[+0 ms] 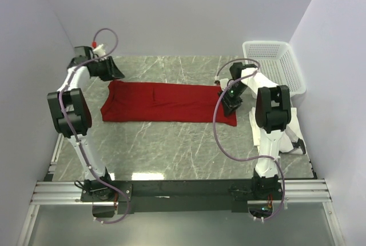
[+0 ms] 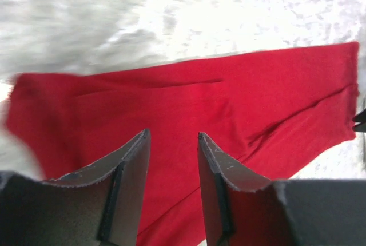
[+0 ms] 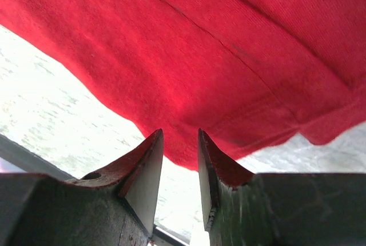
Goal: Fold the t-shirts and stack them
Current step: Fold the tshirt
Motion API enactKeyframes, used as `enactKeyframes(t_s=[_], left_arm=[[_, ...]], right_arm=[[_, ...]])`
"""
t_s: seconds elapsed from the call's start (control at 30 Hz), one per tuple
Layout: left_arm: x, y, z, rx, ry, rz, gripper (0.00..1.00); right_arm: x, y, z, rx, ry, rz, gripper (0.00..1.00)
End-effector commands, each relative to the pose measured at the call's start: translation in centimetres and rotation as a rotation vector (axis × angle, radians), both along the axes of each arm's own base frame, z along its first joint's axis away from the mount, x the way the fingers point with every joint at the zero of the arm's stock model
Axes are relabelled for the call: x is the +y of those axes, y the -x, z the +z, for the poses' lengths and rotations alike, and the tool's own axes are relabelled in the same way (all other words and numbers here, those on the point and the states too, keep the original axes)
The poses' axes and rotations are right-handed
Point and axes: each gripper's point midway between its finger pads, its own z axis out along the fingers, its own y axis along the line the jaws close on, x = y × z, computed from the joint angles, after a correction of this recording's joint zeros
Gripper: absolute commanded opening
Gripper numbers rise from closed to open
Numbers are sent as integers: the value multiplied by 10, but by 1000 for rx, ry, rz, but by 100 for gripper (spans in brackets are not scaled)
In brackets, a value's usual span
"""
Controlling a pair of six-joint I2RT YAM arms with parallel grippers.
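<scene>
The red t-shirt (image 1: 166, 102) lies flat on the marble table as a long strip folded lengthwise. My left gripper (image 1: 114, 73) is open and empty, just above the shirt's far left corner; in the left wrist view (image 2: 173, 136) its fingers hang over the red cloth (image 2: 200, 108). My right gripper (image 1: 227, 108) is open and empty over the shirt's right end; in the right wrist view (image 3: 180, 134) the tips sit at the hem edge of the red cloth (image 3: 217, 57). A folded white t-shirt lies at the right, beside the right arm.
A white plastic mesh basket (image 1: 273, 66) stands at the back right corner, close to the right arm. White walls close in the table (image 1: 183, 149) on the left, back and right. The black rail with the arm bases runs along the near edge.
</scene>
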Motion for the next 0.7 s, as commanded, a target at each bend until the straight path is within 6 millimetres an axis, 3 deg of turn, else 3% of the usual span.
enactKeyframes(t_s=[0.0, 0.13, 0.23, 0.33, 0.43, 0.5, 0.6, 0.63, 0.67], left_arm=[[9, 33, 0, 83, -32, -120, 43], [0, 82, -9, 137, -70, -121, 45], [-7, 129, -34, 262, -119, -76, 44], [-9, 148, -55, 316, -163, -33, 43], [-3, 148, -70, 361, -212, 27, 43], [6, 138, -80, 379, -246, 59, 43], [23, 110, -98, 396, -319, 71, 42], [31, 82, -86, 343, -345, 87, 42], [35, 76, -107, 387, -366, 53, 41]], right_arm=[[7, -18, 15, -93, 7, 36, 38], [0, -24, -1, -89, 63, 42, 38], [-6, -15, -15, -69, 124, 59, 38], [-8, -1, -26, -56, 178, 100, 37], [-7, 20, -34, -39, 218, 157, 37], [-3, 33, -36, -30, 236, 199, 37], [8, 61, -38, 5, 225, 266, 37], [11, 75, -36, 24, 220, 285, 37], [16, 84, -35, 35, 207, 303, 36]])
